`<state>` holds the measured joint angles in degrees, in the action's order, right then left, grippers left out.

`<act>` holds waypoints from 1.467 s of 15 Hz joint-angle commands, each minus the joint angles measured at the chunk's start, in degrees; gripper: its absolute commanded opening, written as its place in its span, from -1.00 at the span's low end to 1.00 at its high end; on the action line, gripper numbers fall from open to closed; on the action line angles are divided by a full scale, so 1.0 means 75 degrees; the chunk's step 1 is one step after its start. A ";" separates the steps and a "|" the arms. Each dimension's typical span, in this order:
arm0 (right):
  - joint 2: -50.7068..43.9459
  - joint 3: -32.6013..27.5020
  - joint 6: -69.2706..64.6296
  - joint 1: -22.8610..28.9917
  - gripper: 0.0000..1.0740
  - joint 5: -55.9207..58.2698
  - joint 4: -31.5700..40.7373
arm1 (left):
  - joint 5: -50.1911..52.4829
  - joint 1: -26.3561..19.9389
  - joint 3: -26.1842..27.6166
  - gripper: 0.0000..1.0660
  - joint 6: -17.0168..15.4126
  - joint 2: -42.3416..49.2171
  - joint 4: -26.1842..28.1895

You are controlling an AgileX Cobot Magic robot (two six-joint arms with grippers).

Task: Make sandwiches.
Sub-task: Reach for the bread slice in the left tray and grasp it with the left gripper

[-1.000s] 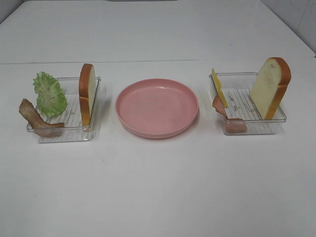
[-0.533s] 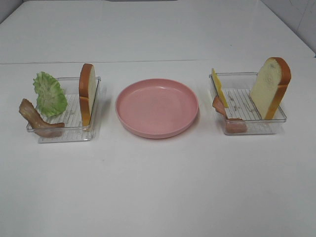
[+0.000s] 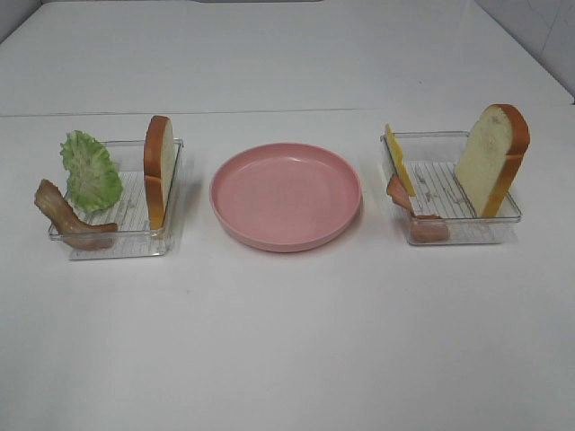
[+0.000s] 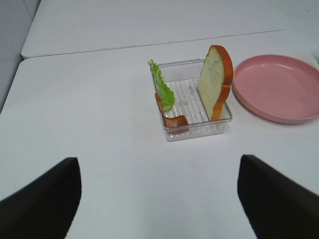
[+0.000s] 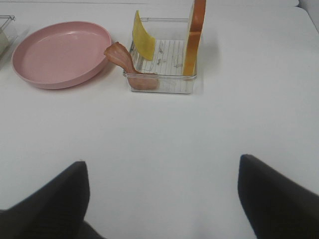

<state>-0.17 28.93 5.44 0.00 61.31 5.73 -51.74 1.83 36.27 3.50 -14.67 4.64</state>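
Hovering above table (image 4: 99, 124), left gripper (image 4: 157, 164), right gripper (image 5: 160, 159), jaws spread wide

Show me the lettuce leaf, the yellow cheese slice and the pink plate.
lettuce leaf (image 3: 90, 171): exterior high view, middle of the green leaf.
cheese slice (image 5: 142, 37): right wrist view, centre of its flat yellow face.
pink plate (image 3: 286, 193): exterior high view, bare middle of the plate.

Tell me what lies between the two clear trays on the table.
The pink plate lies between the left tray and the right tray, touching neither. The exterior high view shows this best.
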 commanded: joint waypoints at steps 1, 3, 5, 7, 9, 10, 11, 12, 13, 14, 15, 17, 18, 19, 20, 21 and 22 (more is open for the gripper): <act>-0.0115 -0.0015 0.0038 0.0008 0.45 -0.0069 0.0015 | 0.0642 0.0015 0.0581 0.51 0.0008 -0.1398 0.0237; -0.0115 -0.0015 0.0038 0.0008 0.45 -0.0069 0.0015 | 0.0451 0.0015 0.1558 0.51 0.0008 -0.3140 0.0237; -0.0115 -0.0015 0.0038 0.0008 0.45 -0.0069 0.0015 | 0.0023 0.0015 0.2437 0.51 0.0008 -0.4553 0.0367; -0.0115 -0.0015 0.0038 0.0008 0.45 -0.0069 0.0015 | -0.0306 0.0015 0.3102 0.51 0.0008 -0.5562 0.0634; -0.0115 -0.0015 0.0038 0.0008 0.45 -0.0069 0.0015 | -0.0535 0.0015 0.4133 0.51 0.0008 -0.7082 0.1100; -0.0115 -0.0015 0.0038 0.0008 0.45 -0.0069 0.0015 | -0.0634 0.0015 0.4553 0.51 0.0008 -0.7601 0.1329; -0.0115 -0.0015 0.0038 0.0008 0.45 -0.0069 0.0015 | -0.0726 0.0015 0.4943 0.51 0.0008 -0.8182 0.1574; -0.0115 -0.0015 0.0038 0.0008 0.45 -0.0069 0.0015 | -0.0909 0.0015 0.5309 0.51 0.0008 -0.8717 0.1757; -0.0115 -0.0015 0.0038 0.0008 0.45 -0.0069 0.0015 | -0.1138 0.0046 0.5684 0.51 0.0008 -0.9251 0.1879; -0.0115 -0.0015 0.0038 0.0008 0.45 -0.0069 0.0015 | -0.1299 0.0107 0.5898 0.51 0.0008 -0.9542 0.1887; -0.0115 -0.0015 0.0038 0.0008 0.45 -0.0069 0.0015 | -0.1520 0.0267 0.6264 0.51 0.0008 -1.0046 0.1872; -0.0115 -0.0015 0.0038 0.0008 0.45 -0.0069 0.0015 | -0.1895 0.1085 0.7448 0.51 -0.0092 -1.1490 0.1566; -0.0115 -0.0015 0.0038 0.0008 0.45 -0.0069 0.0015 | -0.2009 0.1345 0.7800 0.51 -0.0359 -1.1872 0.1314; -0.0115 -0.0015 0.0038 0.0008 0.45 -0.0069 0.0015 | -0.2170 0.1612 0.8182 0.51 -0.0718 -1.2261 0.0886; -0.0115 -0.0015 0.0038 0.0008 0.45 -0.0069 0.0015 | -0.2254 0.1749 0.8327 0.51 -0.0886 -1.2406 0.0710; -0.0115 -0.0015 0.0038 0.0008 0.45 -0.0069 0.0015 | -0.2437 0.1956 0.8655 0.51 -0.1230 -1.2758 0.0367; -0.0115 -0.0015 0.0038 0.0008 0.45 -0.0069 0.0015 | -0.2613 0.2154 0.8999 0.51 -0.1474 -1.3048 0.0092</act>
<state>-0.17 28.93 5.44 0.00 61.31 5.73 -69.21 17.59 103.25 -6.36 -112.19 6.25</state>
